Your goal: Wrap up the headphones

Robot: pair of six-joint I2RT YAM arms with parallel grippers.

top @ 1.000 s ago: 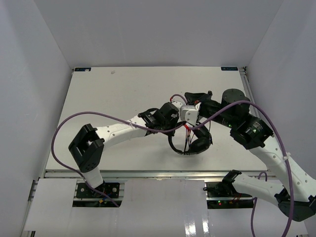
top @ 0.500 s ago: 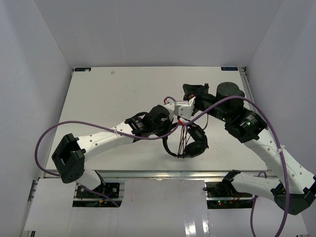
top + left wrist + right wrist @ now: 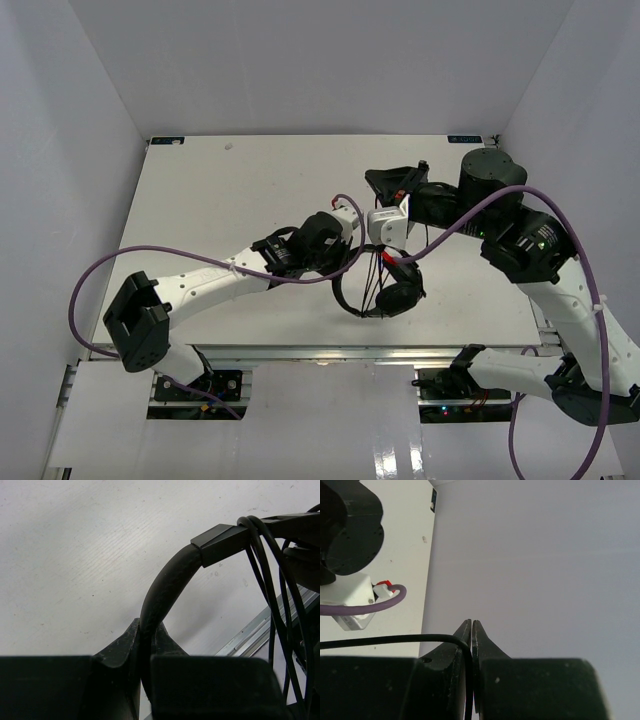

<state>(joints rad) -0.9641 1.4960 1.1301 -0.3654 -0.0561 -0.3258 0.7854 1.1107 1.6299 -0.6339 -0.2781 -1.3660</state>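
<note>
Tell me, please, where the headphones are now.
In the top view the headphones are right of centre of the table, near its front edge, headband clamped in the left gripper, cable pinched by the right gripper.

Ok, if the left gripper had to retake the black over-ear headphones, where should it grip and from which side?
The smooth padded black headband, below the black rectangular slider block, where the left gripper clamps it. Approach from the side away from the ear cups, jaws straddling the band's narrow width. Thin black cable loops bunch at the block, so probably avoid that end.
</note>
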